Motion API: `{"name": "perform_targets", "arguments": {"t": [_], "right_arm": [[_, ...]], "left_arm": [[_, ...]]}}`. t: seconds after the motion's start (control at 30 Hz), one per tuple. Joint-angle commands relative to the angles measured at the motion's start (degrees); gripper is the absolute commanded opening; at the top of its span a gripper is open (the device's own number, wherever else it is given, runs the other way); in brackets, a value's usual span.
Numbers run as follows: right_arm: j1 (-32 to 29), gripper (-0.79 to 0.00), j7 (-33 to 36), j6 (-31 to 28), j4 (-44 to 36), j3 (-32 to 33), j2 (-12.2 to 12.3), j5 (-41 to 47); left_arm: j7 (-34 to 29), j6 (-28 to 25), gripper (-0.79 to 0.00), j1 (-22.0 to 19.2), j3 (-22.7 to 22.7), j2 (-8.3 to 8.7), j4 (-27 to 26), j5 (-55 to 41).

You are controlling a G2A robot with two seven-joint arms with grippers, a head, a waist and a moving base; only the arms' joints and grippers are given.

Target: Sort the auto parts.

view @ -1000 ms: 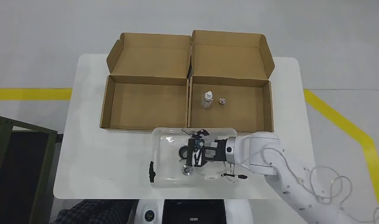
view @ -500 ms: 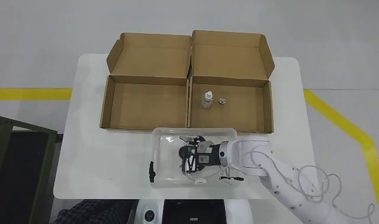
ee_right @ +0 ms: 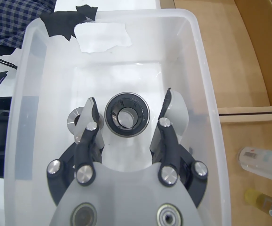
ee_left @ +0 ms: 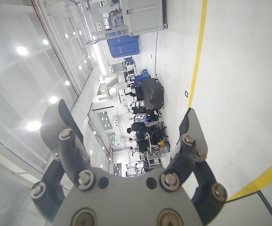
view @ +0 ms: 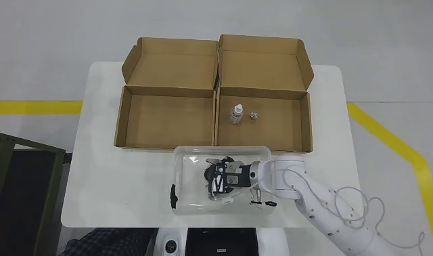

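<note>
- Top view: you've got bright, even overhead light across the table, and the shadows there stay soft and short.
- The walls of the boxes lay only a faint shade along their inner edges.
- Left wrist view: the ceiling lamps flare hard, with white halos washing out the roof around them.
- In the same view straight lines bend toward the edges. Watch the floor line curve.
- Right wrist view: the bin carries a pale sheen on its floor and walls, and the ring glints along its rim.
</note>
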Motion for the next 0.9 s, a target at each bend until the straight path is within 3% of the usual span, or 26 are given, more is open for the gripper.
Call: {"name": "perform_targets", "arguments": {"t": [0.0,0.33,0.67,0.87], "right_arm": [[0.2,-0.342,-0.3,0.0,0.6,-0.1,-0.1,-0.1],[1.0,-0.336,-1.0,-0.2,2.8,-1.3,-0.6,-0.6],[1.1,-0.379,-2.3,-0.1,4.5,-1.9,-0.9,-1.0],[1.4,-0.542,-2.9,-0.2,5.2,-2.1,-1.1,-1.2]], "left_arm": [[0.0,0.0,0.0,0.0,0.0,0.0,0.0,0.0],[0.0,0.0,0.0,0.0,0.0,0.0,0.0,0.0],[0.0,0.0,0.0,0.0,0.0,0.0,0.0,0.0],[0.0,0.0,0.0,0.0,0.0,0.0,0.0,0.0]]}}
